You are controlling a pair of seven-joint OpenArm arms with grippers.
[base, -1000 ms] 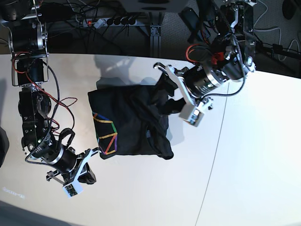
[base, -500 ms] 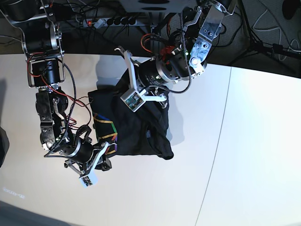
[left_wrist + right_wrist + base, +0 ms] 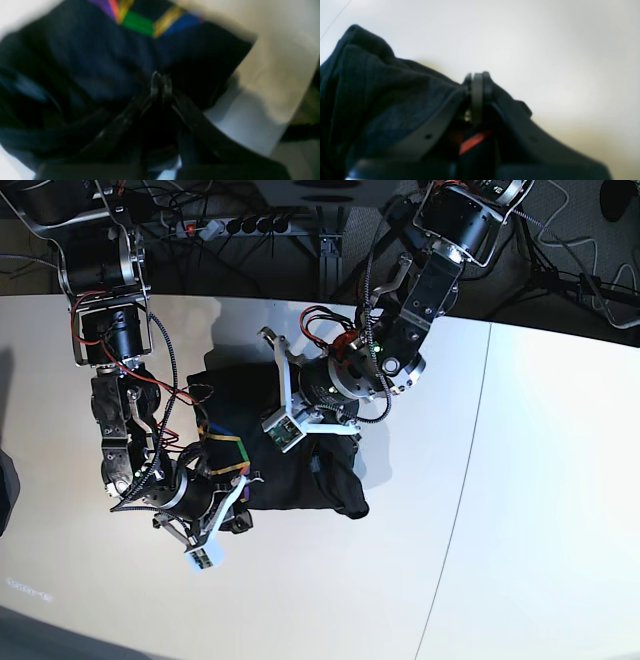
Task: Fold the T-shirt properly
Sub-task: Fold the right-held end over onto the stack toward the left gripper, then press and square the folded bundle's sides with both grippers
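Observation:
The black T-shirt (image 3: pixel 300 470) lies folded in a rough square mid-table, its rainbow print (image 3: pixel 222 452) showing at the left edge. My left gripper (image 3: pixel 255 402) hangs low over the shirt's upper middle. In the left wrist view, which is blurred, its tips (image 3: pixel 160 81) are shut over the dark fabric (image 3: pixel 75 62), with the print (image 3: pixel 140 21) ahead of them. I cannot make out any cloth pinched between them. My right gripper (image 3: pixel 242 517) is shut at the shirt's lower-left corner. In the right wrist view, cloth (image 3: pixel 370 87) lies against its left finger (image 3: pixel 440 125).
The white table (image 3: pixel 520 530) has a thin seam (image 3: pixel 465 480) running down its right part. Behind its far edge are a power strip (image 3: pixel 235 225), cables and stands. Both arms' wires hang close to the shirt.
The left arm swung from the shirt's right edge to over its middle, and its jaws closed. The right arm moved down and right to the shirt's lower-left corner, staying shut.

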